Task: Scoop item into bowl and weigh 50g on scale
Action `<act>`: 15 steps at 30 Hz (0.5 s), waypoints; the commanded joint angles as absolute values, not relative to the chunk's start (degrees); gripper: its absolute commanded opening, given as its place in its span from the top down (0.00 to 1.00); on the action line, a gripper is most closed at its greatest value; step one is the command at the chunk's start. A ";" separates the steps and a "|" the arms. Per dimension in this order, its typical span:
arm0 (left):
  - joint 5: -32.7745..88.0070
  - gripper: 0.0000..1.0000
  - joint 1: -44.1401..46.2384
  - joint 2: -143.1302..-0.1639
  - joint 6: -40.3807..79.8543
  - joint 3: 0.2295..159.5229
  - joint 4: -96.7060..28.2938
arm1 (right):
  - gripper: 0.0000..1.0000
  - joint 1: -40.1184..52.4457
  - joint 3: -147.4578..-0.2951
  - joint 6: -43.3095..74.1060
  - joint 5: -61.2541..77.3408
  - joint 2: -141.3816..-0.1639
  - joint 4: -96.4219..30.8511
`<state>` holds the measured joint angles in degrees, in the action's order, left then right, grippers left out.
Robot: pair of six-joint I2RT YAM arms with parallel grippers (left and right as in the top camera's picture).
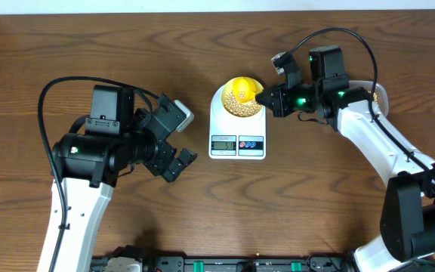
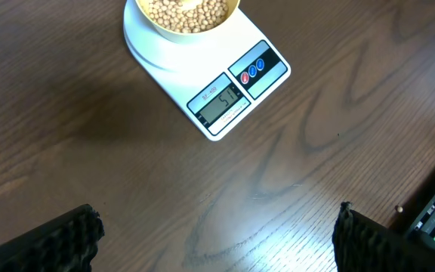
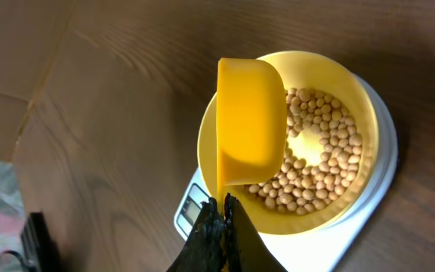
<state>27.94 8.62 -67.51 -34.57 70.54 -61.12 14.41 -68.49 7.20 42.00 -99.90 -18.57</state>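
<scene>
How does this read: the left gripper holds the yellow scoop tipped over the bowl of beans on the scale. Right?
Not the left. The right gripper holds the yellow scoop tipped over the bowl of beans on the scale, as the right wrist view shows; the left gripper is open and empty.

Tan beans (image 3: 316, 143) in pale yellow bowl (image 3: 319, 59), upright — atop round-topped white scale (image 2: 168, 60)

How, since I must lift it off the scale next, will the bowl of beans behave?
Probably stiff and fairly light: the bowl looks like rigid plastic, only partly filled. Tilted, the loose round beans would likely roll and spill. Its smooth rim may slip.
</scene>
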 commanded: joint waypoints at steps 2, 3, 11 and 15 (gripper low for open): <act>27.62 0.00 8.43 -67.42 -34.92 70.35 -61.23 | 0.99 14.20 -69.78 12.93 43.27 -98.78 -18.44; 27.62 0.00 8.43 -67.42 -34.92 70.35 -61.23 | 0.99 14.20 -69.78 13.30 43.29 -98.78 -18.46; 27.62 0.00 8.43 -67.42 -34.92 70.35 -61.23 | 0.99 15.05 -69.73 8.56 33.43 -98.80 -19.53; 27.62 0.00 8.43 -67.42 -34.92 70.35 -61.23 | 0.99 16.71 -69.69 4.01 24.88 -98.80 -19.51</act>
<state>27.94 8.62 -67.51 -34.54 70.54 -61.12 15.35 -68.51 8.67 31.94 -99.90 -19.51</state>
